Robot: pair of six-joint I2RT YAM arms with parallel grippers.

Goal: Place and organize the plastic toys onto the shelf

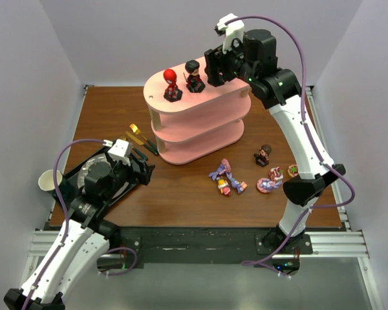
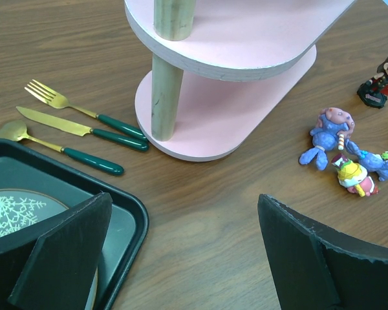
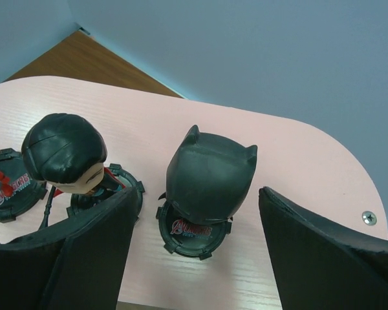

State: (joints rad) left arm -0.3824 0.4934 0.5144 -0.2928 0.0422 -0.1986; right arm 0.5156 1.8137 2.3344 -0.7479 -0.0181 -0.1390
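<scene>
Pink shelf (image 3: 297, 161): black eared figurine (image 3: 210, 177) stands upright.

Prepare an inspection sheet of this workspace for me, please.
Surface: brown wooden table.
Job's things: shelf top carries red figure, black-haired figure and eared figure; brown-haired figure and ponies on the table.
Clutter: cutlery, tray and cup at the left.
Grippers: left gripper open above the tray; right gripper open, astride the eared figure.
Cables: purple cables loop along both arms, clear of the toys.
Surroundings: pale walls on three sides.
</scene>
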